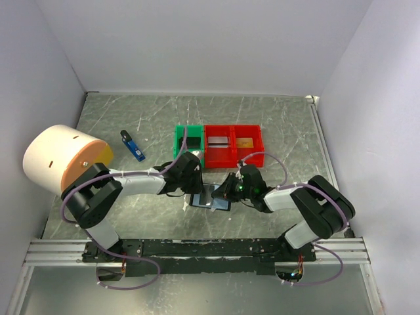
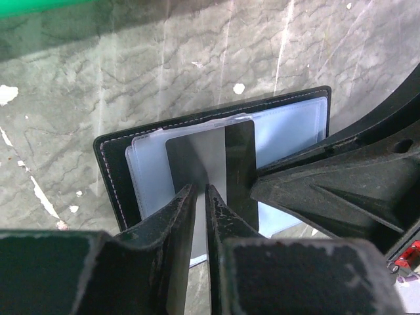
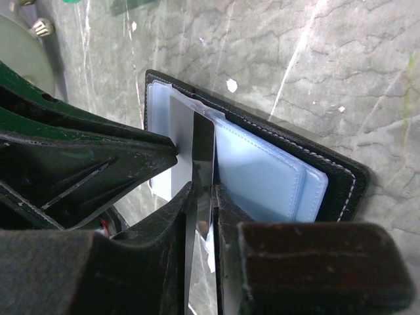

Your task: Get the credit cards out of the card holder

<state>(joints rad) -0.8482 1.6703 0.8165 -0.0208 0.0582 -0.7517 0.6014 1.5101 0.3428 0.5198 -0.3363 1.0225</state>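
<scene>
on the grey marbled table (image 1: 295, 131) the open black leather card holder (image 2: 108, 164) lies flat. left gripper (image 2: 201, 190) and right gripper (image 3: 203, 190), jaws nearly together, meet over its grey-and-black plastic card (image 2: 197, 157), presumably to slide it out; i cannot confirm a pinch.

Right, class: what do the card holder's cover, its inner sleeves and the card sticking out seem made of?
Cover: probably leather or imitation leather, matte black, with pale stitching along its edge. Sleeves: soft clear plastic, bluish, layers showing through. Card: likely rigid plastic, dark, shiny, mirroring light as a grey band.
</scene>
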